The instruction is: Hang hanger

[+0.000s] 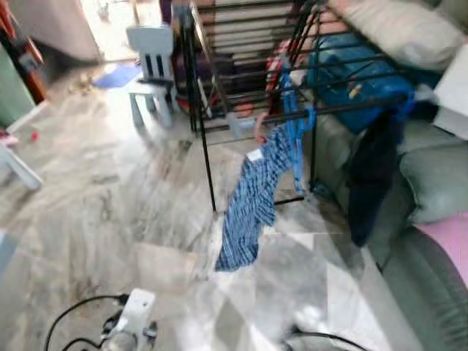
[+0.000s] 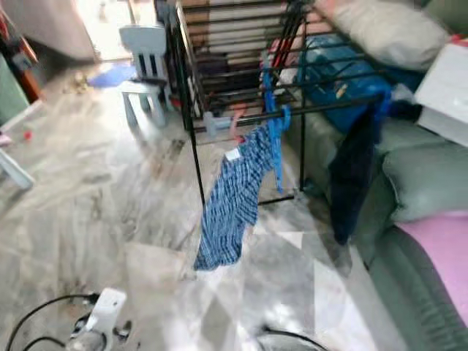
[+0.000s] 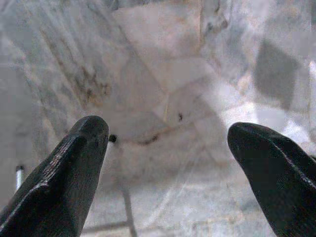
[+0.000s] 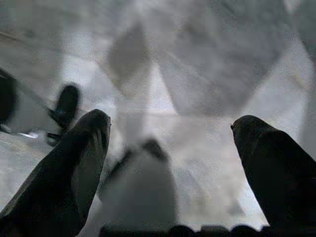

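A blue checked shirt (image 1: 252, 197) hangs on a pink hanger (image 1: 260, 126) from the front bar of a black drying rack (image 1: 292, 113). A dark garment (image 1: 373, 172) hangs from the same bar further right. My left arm (image 1: 131, 322) hangs low at the bottom left, above the marble floor. Its gripper (image 3: 168, 143) is open, with only floor between the fingers. My right gripper (image 4: 170, 133) is open too, pointing down at the floor, nothing held.
A grey-green sofa (image 1: 431, 190) with cushions and a pink cloth stands to the right of the rack. A small pale blue chair (image 1: 150, 69) stands behind the rack's left side. Black cables (image 1: 73, 311) run from my left arm.
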{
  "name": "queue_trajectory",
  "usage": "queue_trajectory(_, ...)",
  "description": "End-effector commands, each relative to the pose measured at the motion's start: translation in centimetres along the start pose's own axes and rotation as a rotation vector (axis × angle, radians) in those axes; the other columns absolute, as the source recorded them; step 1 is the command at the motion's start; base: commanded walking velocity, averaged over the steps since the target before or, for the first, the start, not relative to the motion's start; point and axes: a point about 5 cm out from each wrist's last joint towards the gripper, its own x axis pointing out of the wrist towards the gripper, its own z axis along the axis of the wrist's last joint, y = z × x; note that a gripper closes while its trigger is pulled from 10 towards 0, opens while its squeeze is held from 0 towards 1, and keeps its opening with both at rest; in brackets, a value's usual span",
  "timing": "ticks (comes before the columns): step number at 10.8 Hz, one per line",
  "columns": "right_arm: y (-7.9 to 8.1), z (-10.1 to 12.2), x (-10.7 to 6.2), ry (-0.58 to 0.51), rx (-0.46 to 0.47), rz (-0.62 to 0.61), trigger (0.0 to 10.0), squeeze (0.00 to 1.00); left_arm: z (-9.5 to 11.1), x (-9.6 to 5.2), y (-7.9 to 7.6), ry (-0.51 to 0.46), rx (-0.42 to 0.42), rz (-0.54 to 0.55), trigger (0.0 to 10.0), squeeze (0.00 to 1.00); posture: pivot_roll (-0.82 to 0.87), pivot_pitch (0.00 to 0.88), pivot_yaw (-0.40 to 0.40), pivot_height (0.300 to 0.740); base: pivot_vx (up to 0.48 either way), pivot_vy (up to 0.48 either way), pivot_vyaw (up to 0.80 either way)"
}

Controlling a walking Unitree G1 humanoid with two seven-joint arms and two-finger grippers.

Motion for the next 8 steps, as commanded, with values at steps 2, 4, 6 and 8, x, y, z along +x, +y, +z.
queue_trajectory(2, -0.10, 0.21, 0.05, 0.002, 0.008, -0.011, 10.0, 0.00, -0.36, -0.09, -0.45, 0.007, 0.022, -0.023, 10.0, 0.00, -0.07, 0.000, 0.081, 0.740, 0.000, 0.000, 0.00)
queue_trajectory(4, -0.06, 0.44, 0.09, -0.005, 0.011, -0.013, 10.0, 0.00, -0.67, -0.17, -0.49, 0.014, 0.027, -0.028, 10.0, 0.00, -0.08, 0.000, 0.086, 0.740, 0.000, 0.000, 0.80)
queue_trajectory(6, -0.27, 0.30, 0.03, -0.004, 0.006, -0.016, 10.0, 0.00, -0.66, -0.15, -0.65, 0.020, 0.023, -0.041, 10.0, 0.00, -0.09, 0.000, 0.086, 0.740, 0.000, 0.000, 0.80)
queue_trajectory(8, -0.43, 0.04, -0.05, -0.001, -0.005, -0.015, 10.0, 0.00, -0.36, -0.07, -0.82, 0.022, 0.025, -0.050, 10.0, 0.00, -0.09, 0.000, 0.086, 0.740, 0.000, 0.000, 0.80)
